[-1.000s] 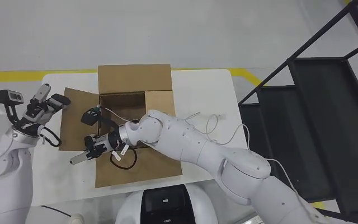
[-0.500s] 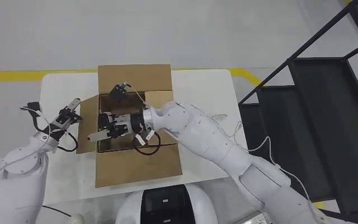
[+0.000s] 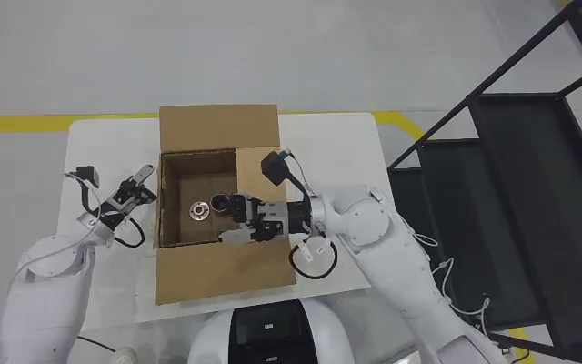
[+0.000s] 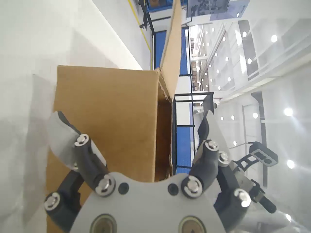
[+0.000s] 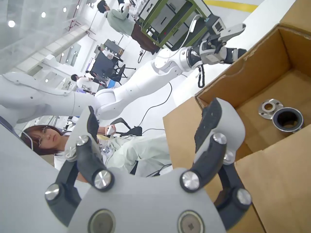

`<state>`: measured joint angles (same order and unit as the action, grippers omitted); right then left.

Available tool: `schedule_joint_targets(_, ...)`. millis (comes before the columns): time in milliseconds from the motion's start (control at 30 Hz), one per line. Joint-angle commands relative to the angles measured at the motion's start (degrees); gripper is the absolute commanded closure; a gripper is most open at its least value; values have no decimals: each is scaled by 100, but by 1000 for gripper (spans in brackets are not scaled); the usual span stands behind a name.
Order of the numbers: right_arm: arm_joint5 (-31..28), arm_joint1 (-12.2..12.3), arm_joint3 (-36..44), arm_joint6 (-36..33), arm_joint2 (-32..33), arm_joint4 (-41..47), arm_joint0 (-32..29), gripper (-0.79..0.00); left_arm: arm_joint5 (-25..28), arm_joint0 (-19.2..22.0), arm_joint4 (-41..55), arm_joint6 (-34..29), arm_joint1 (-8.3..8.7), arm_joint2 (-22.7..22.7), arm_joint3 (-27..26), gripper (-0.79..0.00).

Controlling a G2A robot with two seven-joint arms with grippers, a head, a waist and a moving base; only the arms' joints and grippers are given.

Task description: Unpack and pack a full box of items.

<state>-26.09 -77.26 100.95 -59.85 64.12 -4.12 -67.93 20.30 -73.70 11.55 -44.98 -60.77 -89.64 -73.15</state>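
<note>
An open cardboard box (image 3: 218,127) stands on the white table (image 3: 332,150). On its floor lie a metal flange (image 3: 195,211) and a black ring-shaped part (image 3: 219,205); the flange (image 5: 268,107) and the black ring (image 5: 288,120) lie side by side. My right gripper (image 3: 233,221) hangs open over the box's right side, near the black ring, with nothing held (image 5: 153,112). My left gripper (image 3: 139,185) is open at the box's left wall (image 4: 107,112), both fingers outside the box. The right wrist view has this left gripper (image 5: 227,41) at the wall's top edge.
The box's front flap (image 3: 223,268) lies flat toward the table's near edge, and the back flap stands behind. Its right flap (image 3: 259,168) folds partly over the opening. A black metal stair frame (image 3: 496,173) stands off the table's right end.
My right arm has drawn back from the box's left flap to its right side. My left gripper has come in to the left wall. The left flap no longer lies flat outward.
</note>
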Motion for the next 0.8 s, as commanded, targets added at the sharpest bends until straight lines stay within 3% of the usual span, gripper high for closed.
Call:
schedule_joint_targets(0, -13, 33, 8, -174, 15, -18, 4, -785, 74, -80, 128, -152, 36, -181, -155, -785)
schedule_joint_targets(233, 80, 147, 84, -298, 250, 55, -139, -785, 132, -555, 755, -600, 163, -1014, -1397, -785)
schedule_joint_targets(367, 155, 231, 198, -287, 504, 33, -339, -785, 11, -720, 831, -772, 197, -1171, -2220, -785)
schedule_joint_targets(533, 175, 337, 379, -239, 865, 81, -667, -785, -259, -512, 474, -727, 177, -603, -2741, -785)
schedule_joint_targets(767, 179, 472, 526, -134, 1369, 206, -1147, -785, -628, 391, 70, -462, 20, 955, -2293, -785)
